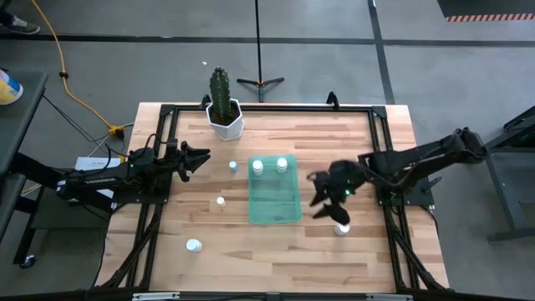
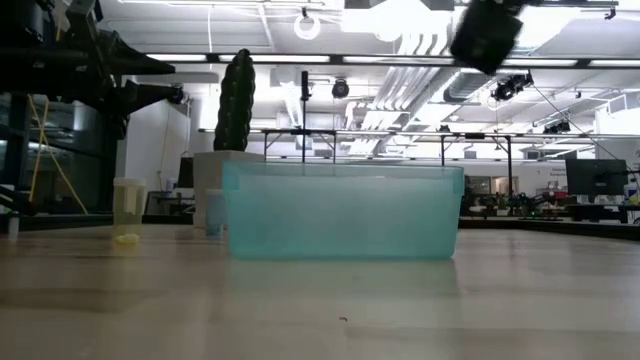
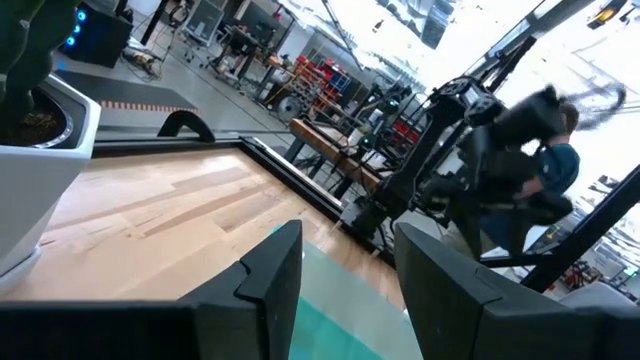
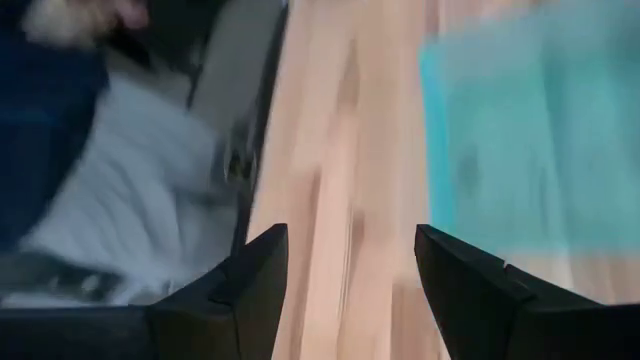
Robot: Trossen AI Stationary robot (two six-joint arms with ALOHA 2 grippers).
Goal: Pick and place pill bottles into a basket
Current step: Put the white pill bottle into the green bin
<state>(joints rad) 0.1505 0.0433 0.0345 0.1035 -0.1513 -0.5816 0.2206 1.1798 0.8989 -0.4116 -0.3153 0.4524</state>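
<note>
The green tray (image 1: 274, 199) lies mid-table and holds two white pill bottles (image 1: 257, 167) (image 1: 282, 165) at its far end. Other bottles are on the wood: one (image 1: 232, 167) left of the tray, one (image 1: 221, 201) nearer, one (image 1: 194, 245) at the near left, and one (image 1: 342, 227) right of the tray. My right gripper (image 1: 318, 194) (image 4: 350, 245) hangs open and empty above the table, between the tray's right side and that last bottle. My left gripper (image 1: 203, 158) (image 3: 345, 245) is open and empty at the left, pointing toward the tray.
A white hexagonal pot (image 1: 226, 121) with a green cactus (image 1: 220, 92) stands at the far left of the table. A black frame (image 1: 267, 107) runs along the table's edges. In the low view the tray (image 2: 340, 215) stands in front of the pot (image 2: 205, 170).
</note>
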